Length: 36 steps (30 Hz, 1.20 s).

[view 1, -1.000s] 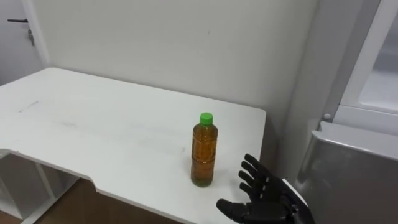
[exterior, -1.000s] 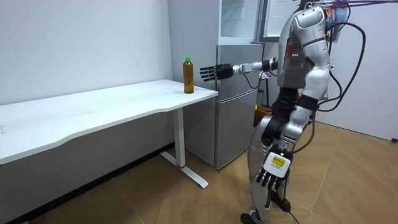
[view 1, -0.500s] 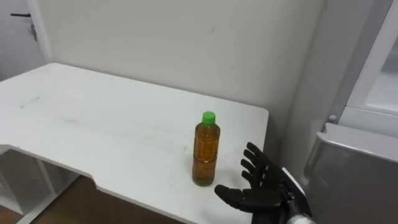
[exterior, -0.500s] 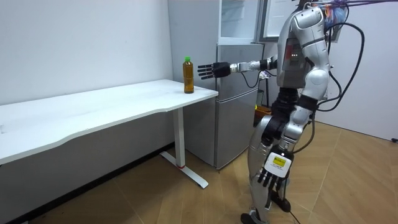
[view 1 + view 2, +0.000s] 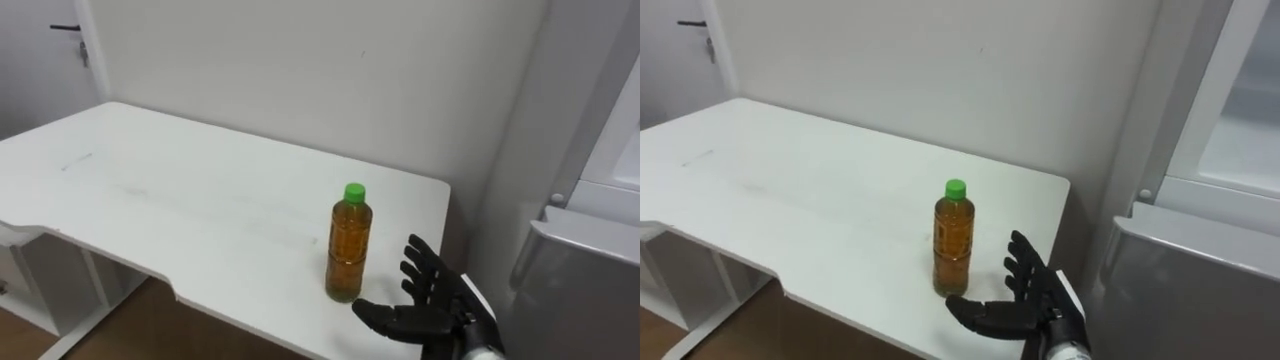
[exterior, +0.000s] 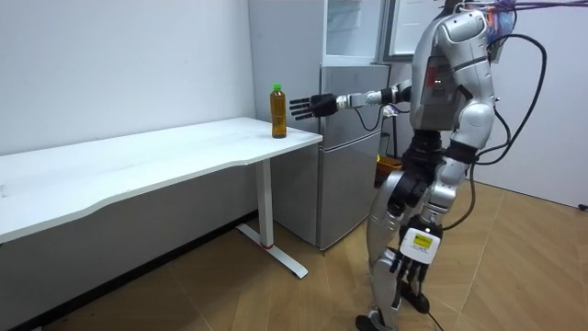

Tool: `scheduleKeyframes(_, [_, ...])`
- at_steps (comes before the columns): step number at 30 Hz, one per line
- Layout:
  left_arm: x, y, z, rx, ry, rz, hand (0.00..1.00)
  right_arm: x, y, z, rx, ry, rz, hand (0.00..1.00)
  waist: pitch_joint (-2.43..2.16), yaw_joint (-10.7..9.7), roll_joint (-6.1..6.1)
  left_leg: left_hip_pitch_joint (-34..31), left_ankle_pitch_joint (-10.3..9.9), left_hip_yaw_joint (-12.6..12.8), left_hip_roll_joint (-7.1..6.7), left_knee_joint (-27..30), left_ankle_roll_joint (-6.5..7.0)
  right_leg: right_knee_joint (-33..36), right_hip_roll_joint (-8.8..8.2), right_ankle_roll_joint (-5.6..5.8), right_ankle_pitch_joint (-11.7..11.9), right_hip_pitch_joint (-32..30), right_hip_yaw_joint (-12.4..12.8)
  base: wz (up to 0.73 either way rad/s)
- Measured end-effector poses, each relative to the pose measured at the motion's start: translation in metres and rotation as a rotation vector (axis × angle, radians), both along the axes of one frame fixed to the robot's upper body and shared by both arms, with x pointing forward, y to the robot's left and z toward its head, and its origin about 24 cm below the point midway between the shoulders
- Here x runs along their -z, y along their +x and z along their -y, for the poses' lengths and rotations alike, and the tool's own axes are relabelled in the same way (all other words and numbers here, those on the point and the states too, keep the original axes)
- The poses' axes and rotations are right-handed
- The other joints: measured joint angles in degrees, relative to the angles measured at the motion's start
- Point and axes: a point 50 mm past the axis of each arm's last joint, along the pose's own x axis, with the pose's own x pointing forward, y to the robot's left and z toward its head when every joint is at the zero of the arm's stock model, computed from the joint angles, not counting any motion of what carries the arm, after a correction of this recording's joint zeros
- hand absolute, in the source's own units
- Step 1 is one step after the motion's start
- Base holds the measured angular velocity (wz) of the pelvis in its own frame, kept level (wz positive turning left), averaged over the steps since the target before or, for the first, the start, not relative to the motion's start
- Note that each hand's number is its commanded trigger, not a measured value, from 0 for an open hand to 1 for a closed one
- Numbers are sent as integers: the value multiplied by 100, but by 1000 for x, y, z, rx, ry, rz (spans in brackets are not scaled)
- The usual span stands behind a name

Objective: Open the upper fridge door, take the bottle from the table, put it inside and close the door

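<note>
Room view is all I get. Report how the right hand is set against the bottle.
Observer: In the left eye view the right hand is open, palm toward the bottle, fingers spread.
Operator: Say whether it touches.
Observer: The fingers stand clear to the bottle's right. The thumb lies low by its base; I cannot tell whether it makes contact there.
Operator: Give the bottle's place on the table.
Observer: Upright, near the front edge of the table, away from the wall.
</note>
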Motion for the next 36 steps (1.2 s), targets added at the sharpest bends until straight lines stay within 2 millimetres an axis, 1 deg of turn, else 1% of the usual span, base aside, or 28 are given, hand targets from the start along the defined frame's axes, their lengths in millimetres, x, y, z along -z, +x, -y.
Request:
scheduleKeyframes(2, [0, 0, 0, 2, 0, -1, 0, 4, 0, 3, 30, -10, -21, 0, 17, 8, -29, -36, 27, -67, -30, -9, 4, 8, -19, 14, -10, -4, -71, 20])
scheduleKeyframes(4, [-1, 0, -3, 4, 9, -2, 0, 9, -1, 7, 58, -18, -47, 0, 49, 35, -96, -98, 42, -137, -47, -1, 2, 9, -26, 17, -13, -19, -157, 18])
scheduleKeyframes(6, [-1, -1, -4, 1, 19, -3, 0, 14, -1, 10, 80, -28, -70, 0, 62, 30, -131, -114, 58, -213, -80, 6, 10, 10, -49, 23, -16, -11, -252, 20])
scheduleKeyframes(8, [-1, 0, -4, -2, 25, -1, 0, 19, -1, 14, 102, -35, -95, 0, 61, 32, -142, -152, 72, -257, -113, 25, 28, 20, -81, 35, -23, -11, -316, 20])
scheduleKeyframes(11, [-2, 0, -8, -26, 38, 7, 0, 15, 4, 14, 116, -35, -89, 0, 70, 36, -149, -229, 74, -306, -127, 83, 31, 24, -90, 38, -25, -18, -360, 11])
scheduleKeyframes(16, [-3, 0, -12, -32, 54, 9, 0, 11, 11, 17, 148, -43, -89, 0, 69, 64, -153, -304, 75, -427, -150, 139, 31, 22, -87, 44, -31, -16, -482, 13])
scheduleKeyframes(19, [-3, 0, -13, -32, 54, 9, 0, 16, 12, 21, 166, -62, -115, 0, 67, 158, -160, -320, 75, -436, -153, 172, 31, 22, -87, 44, -31, -13, -492, 2])
scheduleKeyframes(21, [-4, 0, -13, -37, 56, 10, 0, 16, 14, 26, 182, -78, -119, 0, 58, 213, -195, -328, 76, -450, -156, 174, 31, 24, -87, 44, -31, -11, -509, 3])
scheduleKeyframes(22, [-4, 0, -13, -38, 57, 11, 0, 16, 14, 28, 185, -83, -123, 0, 61, 221, -207, -328, 76, -455, -156, 176, 31, 23, -86, 44, -31, -9, -513, 4])
scheduleKeyframes(23, [-4, -1, -14, -39, 57, 11, 0, 16, 14, 30, 190, -91, -126, 0, 74, 252, -235, -333, 76, -462, -159, 182, 31, 23, -85, 44, -31, -8, -517, 0])
scheduleKeyframes(24, [-4, -1, -14, -39, 57, 11, 0, 16, 14, 31, 192, -98, -124, 0, 86, 277, -259, -344, 76, -468, -160, 193, 31, 23, -84, 44, -31, -10, -520, 0])
scheduleKeyframes(27, [-4, 1, -14, -37, 58, 19, 0, 14, 15, 35, 206, -110, -122, 0, 79, 317, -292, -392, 78, -535, -184, 223, 34, 20, -90, 45, -31, -13, -581, 10])
scheduleKeyframes(33, [-6, 2, -20, -28, 71, 20, 0, 8, 19, 37, 249, -119, -106, 0, 75, 344, -304, -493, 93, -651, -203, 251, 24, 5, -79, 45, -32, -34, -703, 10])
scheduleKeyframes(36, [-7, 1, -23, -26, 78, 19, 0, 2, 23, 36, 271, -123, -90, 0, 75, 358, -305, -530, 95, -651, -208, 252, 27, 6, -83, 44, -32, -72, -703, 2])
